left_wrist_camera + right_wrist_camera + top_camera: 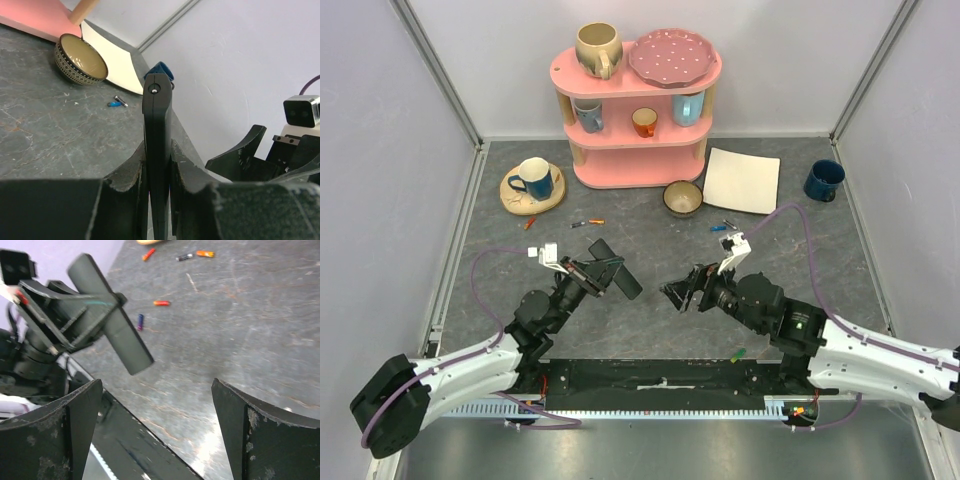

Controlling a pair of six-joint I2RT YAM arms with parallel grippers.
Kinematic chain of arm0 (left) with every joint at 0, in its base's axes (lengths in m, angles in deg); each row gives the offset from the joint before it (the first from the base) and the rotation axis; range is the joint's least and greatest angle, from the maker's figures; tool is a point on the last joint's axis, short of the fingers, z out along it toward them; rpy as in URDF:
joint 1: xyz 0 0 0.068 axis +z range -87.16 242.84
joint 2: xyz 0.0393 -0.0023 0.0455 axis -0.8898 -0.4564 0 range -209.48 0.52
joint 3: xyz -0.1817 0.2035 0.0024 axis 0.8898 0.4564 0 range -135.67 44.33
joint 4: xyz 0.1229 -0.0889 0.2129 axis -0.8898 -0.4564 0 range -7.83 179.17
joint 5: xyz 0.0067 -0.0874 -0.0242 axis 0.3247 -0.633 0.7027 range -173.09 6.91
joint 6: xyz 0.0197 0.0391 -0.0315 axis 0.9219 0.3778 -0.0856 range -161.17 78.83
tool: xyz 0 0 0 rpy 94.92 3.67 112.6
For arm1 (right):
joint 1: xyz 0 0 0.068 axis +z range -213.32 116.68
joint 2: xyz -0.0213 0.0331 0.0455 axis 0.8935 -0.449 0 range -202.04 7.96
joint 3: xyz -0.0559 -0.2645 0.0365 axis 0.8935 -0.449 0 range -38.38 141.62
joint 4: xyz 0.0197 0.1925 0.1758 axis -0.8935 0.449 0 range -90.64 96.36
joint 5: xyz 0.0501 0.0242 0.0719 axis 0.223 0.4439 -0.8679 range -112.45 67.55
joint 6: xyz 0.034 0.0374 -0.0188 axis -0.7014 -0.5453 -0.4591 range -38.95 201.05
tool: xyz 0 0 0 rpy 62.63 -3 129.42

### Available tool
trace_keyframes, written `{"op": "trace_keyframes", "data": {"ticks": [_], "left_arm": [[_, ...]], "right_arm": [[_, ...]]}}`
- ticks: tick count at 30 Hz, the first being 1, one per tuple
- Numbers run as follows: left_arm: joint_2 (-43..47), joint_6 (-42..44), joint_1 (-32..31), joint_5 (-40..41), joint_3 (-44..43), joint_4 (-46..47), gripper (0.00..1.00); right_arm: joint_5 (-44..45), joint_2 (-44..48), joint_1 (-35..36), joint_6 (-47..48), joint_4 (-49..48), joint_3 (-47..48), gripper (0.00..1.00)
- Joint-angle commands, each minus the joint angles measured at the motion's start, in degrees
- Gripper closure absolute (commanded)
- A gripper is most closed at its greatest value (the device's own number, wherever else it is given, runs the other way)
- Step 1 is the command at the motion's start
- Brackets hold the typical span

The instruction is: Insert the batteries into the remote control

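My left gripper (601, 268) is shut on the remote control (628, 285), a flat black slab held off the table. In the left wrist view the remote control (157, 115) stands edge-on, clamped between the two fingers (125, 175). My right gripper (682, 290) is open and empty, facing the remote from the right with a gap between them. Its wrist view shows the remote control (120, 335) ahead of its wide-apart fingers (75, 415). Batteries lie loose on the table: an orange one (596, 221), a red one (529, 223), a blue one (720, 228).
A pink shelf (638, 150) with cups and a plate stands at the back. A patterned bowl (683, 198), a white napkin (742, 180), a blue cup (824, 180) and a mug on a coaster (533, 180) sit around it. A green battery (738, 354) lies near the arm bases.
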Motion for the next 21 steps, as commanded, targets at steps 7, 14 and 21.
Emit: {"op": "trace_keyframes", "data": {"ticks": [7,14,21], "left_arm": [[0.67,4.14,0.22,1.74,-1.73,11.94,0.98],[1.12,6.61,0.22,1.04,-1.99,12.83,0.98],[-0.03,6.61,0.14,-0.11,-3.31,11.42,0.98]], "right_arm": [[-19.18,-11.23,-9.10,-14.99,-33.04,-4.85,0.04],[-25.26,-19.05,-10.87,-16.32,-40.63,-4.07,0.07],[-29.56,-23.54,-11.05,-13.86,-44.41,-2.48,0.11]]}}
